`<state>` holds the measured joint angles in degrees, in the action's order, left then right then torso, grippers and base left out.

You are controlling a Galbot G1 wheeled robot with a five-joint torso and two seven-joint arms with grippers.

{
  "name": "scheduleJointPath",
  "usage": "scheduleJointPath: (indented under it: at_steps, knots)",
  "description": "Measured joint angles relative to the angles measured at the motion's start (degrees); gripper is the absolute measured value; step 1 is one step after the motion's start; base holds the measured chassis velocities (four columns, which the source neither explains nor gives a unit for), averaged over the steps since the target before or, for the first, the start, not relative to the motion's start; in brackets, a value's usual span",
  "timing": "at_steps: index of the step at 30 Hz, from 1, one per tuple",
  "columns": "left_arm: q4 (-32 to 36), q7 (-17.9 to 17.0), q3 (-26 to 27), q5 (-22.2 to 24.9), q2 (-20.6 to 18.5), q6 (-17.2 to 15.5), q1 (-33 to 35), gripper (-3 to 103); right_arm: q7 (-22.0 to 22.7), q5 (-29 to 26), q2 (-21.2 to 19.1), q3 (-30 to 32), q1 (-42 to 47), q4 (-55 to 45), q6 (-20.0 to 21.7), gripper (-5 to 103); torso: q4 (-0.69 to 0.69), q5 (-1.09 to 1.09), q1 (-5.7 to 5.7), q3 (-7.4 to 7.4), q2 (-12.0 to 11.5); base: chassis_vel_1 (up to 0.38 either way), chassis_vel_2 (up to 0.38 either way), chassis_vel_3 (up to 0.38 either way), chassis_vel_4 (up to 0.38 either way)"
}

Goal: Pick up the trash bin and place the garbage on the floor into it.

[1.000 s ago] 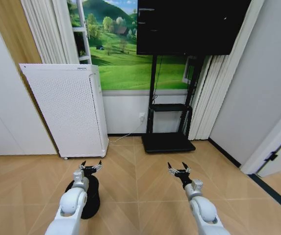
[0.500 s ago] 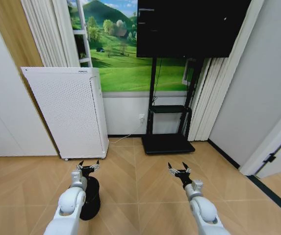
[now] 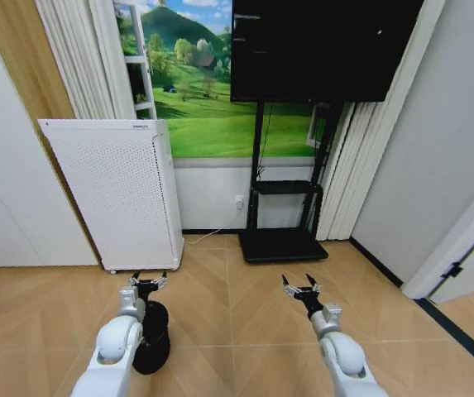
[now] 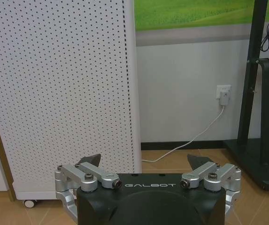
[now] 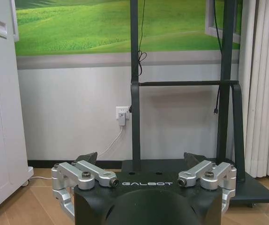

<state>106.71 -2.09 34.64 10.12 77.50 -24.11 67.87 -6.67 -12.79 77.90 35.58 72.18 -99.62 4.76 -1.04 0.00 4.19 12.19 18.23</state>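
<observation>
From the head view, the trash bin (image 3: 152,337) is standing on the floor (image 3: 237,314) under the left hand (image 3: 147,281), whose fingers are spreading open above it; the right hand (image 3: 299,287) is hovering released, well apart. In the left wrist view, the left hand (image 4: 143,161) is facing the white perforated appliance (image 4: 59,93). In the right wrist view, the right hand (image 5: 141,159) is gaping toward the black stand (image 5: 135,93).
</observation>
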Motion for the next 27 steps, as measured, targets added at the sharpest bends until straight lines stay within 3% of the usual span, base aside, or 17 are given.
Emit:
scheduleJointPath:
  at_steps: [27]
  knots:
    - [0.8, -1.2, -0.5, 0.8, 0.3, -0.6, -0.1, 100, -0.2, -0.3, -0.1, 0.2, 0.1, 0.2, -0.4, 100, 0.0, 0.0, 2.14, 4.2, 6.3, 0.0, 0.0, 0.0, 0.0]
